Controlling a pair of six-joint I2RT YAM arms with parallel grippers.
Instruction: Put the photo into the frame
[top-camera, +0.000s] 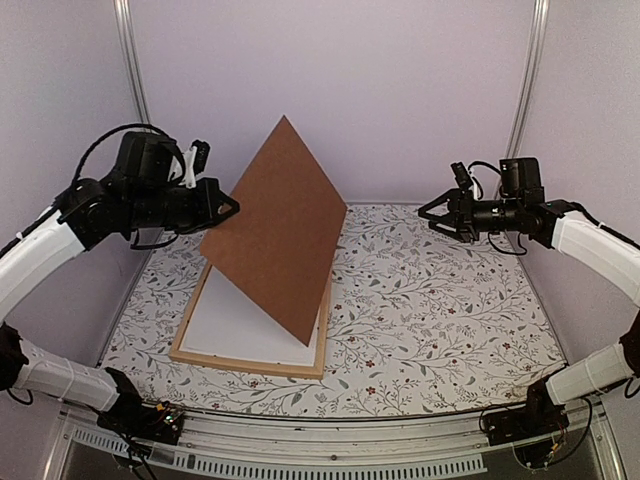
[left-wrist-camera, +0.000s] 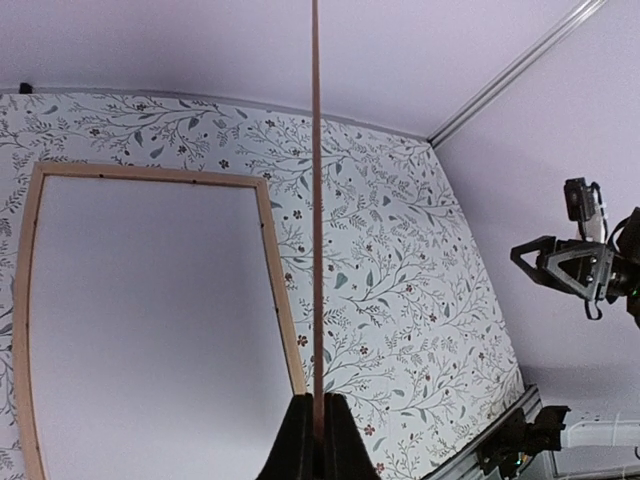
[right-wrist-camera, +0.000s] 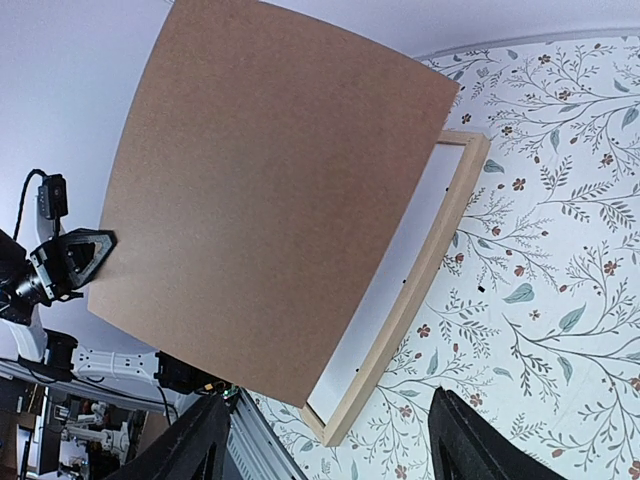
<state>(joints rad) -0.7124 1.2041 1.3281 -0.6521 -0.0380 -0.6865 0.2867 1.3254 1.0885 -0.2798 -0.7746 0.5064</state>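
**Backing board (top-camera: 275, 225) up, photo not in view**

The frame (top-camera: 245, 364) lies flat on the counter (top-camera: 430, 320), left of centre. The photo shows nowhere. My left pincer (top-camera: 232, 207) is clamped on the backing board's edge, tilting it over the frame. My right pincer (top-camera: 425, 212) is spread, empty, well apart. I'd raise the board clear before swinging, so its low corner can't drag the frame.

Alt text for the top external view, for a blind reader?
The left gripper holds a brown backing board by its edge, tilted up over the light wooden frame, which lies flat on the floral table. The right gripper hangs open, apart.
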